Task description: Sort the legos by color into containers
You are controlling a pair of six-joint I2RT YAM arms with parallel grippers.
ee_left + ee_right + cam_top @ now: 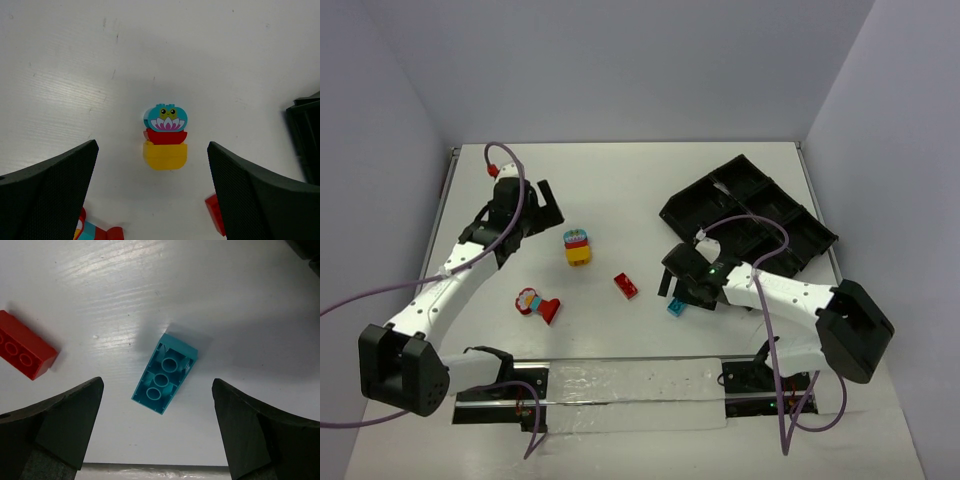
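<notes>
Your right fingers (60,430) are spread wide on either side of the cyan brick (165,374). It lies hollow side up on the bench (150,285), skewed to the finger line. I judge that's a pinch lined up (no contact yet). The red brick (25,351) sits apart at the left edge of the frame. Your left fingers (50,190) are wide too, hovering with the cyan-red-yellow stack (165,140) centred between them; it likely needs splitting before sorting. Another clump (537,303) waits lower left in the top view. The tray (750,215) sits skewed at upper right, with no brick visible in any compartment, so sorting looks unstarted.
</notes>
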